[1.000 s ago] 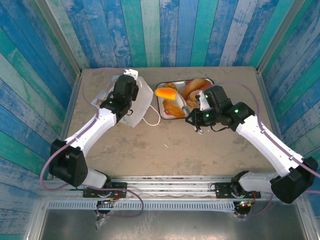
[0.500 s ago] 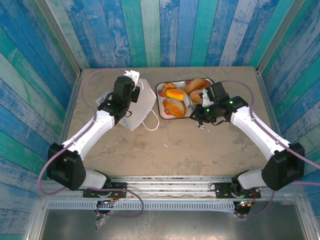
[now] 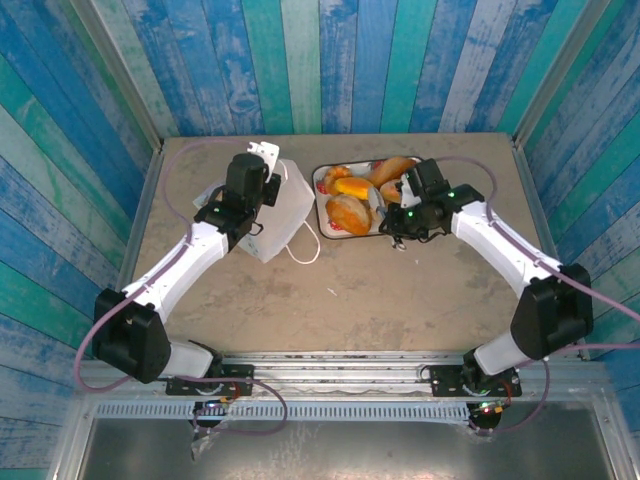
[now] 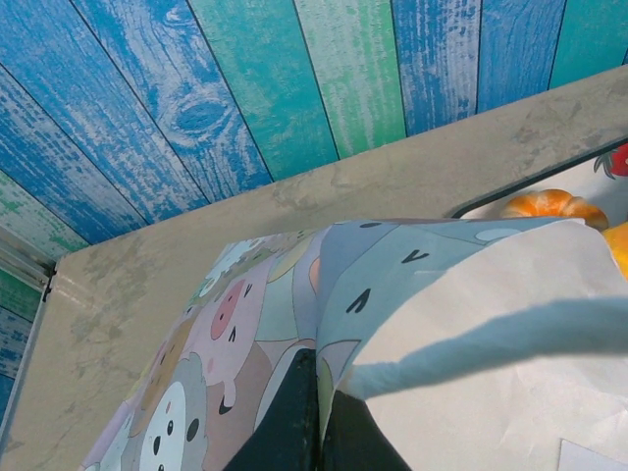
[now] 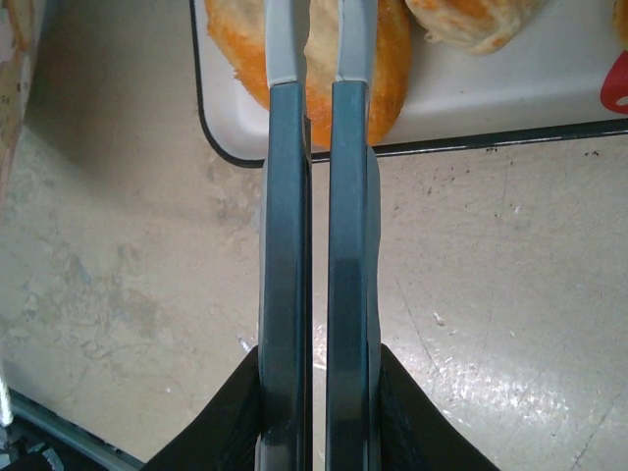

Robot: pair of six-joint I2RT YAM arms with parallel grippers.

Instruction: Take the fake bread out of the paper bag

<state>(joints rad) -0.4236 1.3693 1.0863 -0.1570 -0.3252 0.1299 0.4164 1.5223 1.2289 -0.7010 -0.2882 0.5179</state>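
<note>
Plainly, the tray (image 3: 318, 200) held the bread (image 3: 348, 212): at least 4 glossy golden-orange pieces lay crowded together in it. The bag (image 3: 285, 215) lay tilted on the table (image 3: 340, 290) just left of the tray, with its cord handle (image 4: 491, 339) draped across the white paper. I could not tell whether anything was inside it. My left gripper (image 4: 316, 392) was pinched tight on the bag's edge, beside a panel printed with cartoon animals. From that wrist, 1 orange roll (image 4: 554, 204) showed past the bag's top edge. My right gripper (image 5: 322, 44) was closed with nothing between its fingers, its tips over the tray's near edge. Blue and green plank walls (image 3: 320, 60) stood around 3 sides of the table.
</note>
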